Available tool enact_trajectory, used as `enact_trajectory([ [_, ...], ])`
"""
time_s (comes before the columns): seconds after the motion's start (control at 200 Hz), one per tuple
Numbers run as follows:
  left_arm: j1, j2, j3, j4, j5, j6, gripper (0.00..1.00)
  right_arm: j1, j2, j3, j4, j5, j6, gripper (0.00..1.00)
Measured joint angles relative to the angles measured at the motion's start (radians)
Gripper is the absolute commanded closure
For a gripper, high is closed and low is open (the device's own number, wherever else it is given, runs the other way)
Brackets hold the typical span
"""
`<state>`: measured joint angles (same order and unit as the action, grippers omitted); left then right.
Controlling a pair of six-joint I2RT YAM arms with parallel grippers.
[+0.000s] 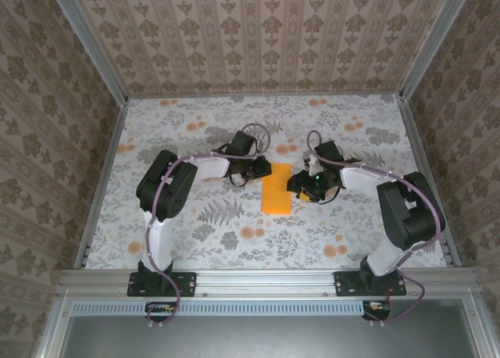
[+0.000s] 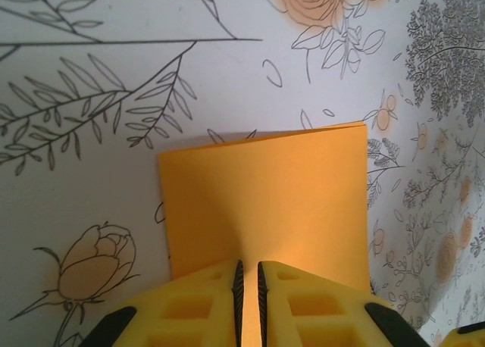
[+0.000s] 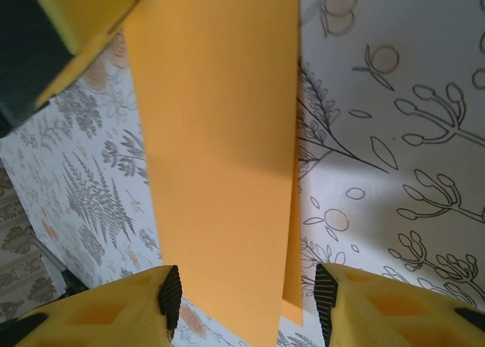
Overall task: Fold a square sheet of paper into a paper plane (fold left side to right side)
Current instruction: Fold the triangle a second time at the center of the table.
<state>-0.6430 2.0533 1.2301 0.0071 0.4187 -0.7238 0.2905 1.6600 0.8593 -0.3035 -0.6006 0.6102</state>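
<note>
Clearly the folded paper (image 1: 276,188) runs near-to-far; left tool (image 2: 247,270) clenched over it, right tool (image 3: 246,295) released, its wrist view showing a doubled edge.

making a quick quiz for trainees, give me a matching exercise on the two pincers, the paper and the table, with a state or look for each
1 left pincer
2 right pincer
3 sheet of paper
4 table

a open, astride the paper
b orange, folded to a narrow rectangle
c printed with grey leaves and orange blossoms
d shut

Pairs: 1-d, 2-a, 3-b, 4-c
</note>
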Motion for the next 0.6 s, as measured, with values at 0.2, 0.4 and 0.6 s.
enact_trajectory([
  [0.2, 0.0, 0.0, -0.004, 0.008, 0.001, -0.007, 0.84, 0.009, 0.057, 0.0, 0.006, -0.04, 0.02, 0.53],
  [0.4, 0.0, 0.0, -0.004, 0.008, 0.001, -0.01, 0.84, 0.023, 0.077, 0.0, 0.03, -0.065, 0.043, 0.58],
  [0.6, 0.0, 0.0, -0.005, 0.012, 0.001, -0.009, 0.82, 0.024, 0.091, 0.004, 0.078, -0.07, 0.077, 0.62],
])
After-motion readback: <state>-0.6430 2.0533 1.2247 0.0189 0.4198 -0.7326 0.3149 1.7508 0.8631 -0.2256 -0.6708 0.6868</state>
